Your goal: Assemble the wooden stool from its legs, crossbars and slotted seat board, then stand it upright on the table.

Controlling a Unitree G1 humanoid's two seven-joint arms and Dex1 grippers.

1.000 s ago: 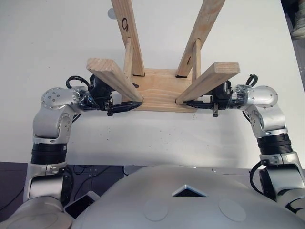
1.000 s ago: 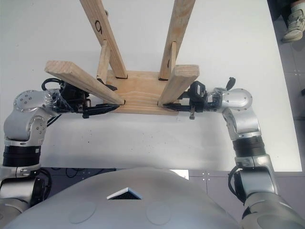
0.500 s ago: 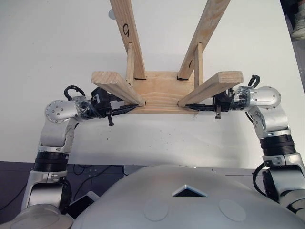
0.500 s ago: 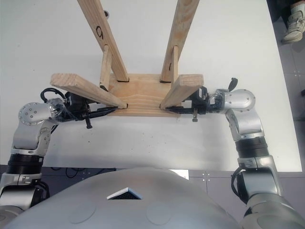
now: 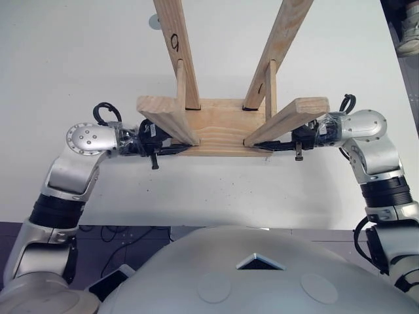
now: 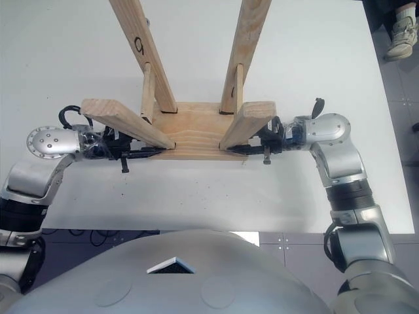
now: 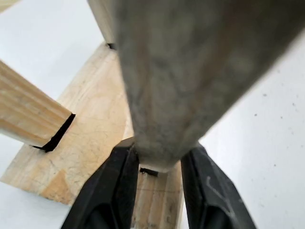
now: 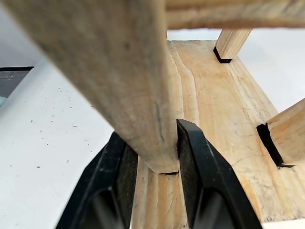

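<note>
The wooden stool lies upside down on the white table (image 5: pixel 78 72), its slotted seat board (image 5: pixel 222 124) flat and its legs pointing up. My left gripper (image 7: pixel 159 160) is shut on the base of the near left leg (image 5: pixel 163 116), where it enters its slot. My right gripper (image 8: pixel 159 160) is shut on the base of the near right leg (image 5: pixel 288 119) in the same way. The two far legs (image 5: pixel 175 46) (image 5: pixel 281 39) rise out of frame, each joined to a thin crossbar (image 5: pixel 180 82) (image 5: pixel 271 82).
The table's front edge (image 5: pixel 196 224) runs close under both arms. Open white surface lies to the left and right of the stool and behind it. A small round mark (image 5: pixel 152 21) sits on the table beside the far left leg.
My left arm has stretched out, its elbow swinging outward and forward. The near left leg's free end has shifted right and stands steeper. My left gripper has closed on its leg; my right gripper has kept its hold.
</note>
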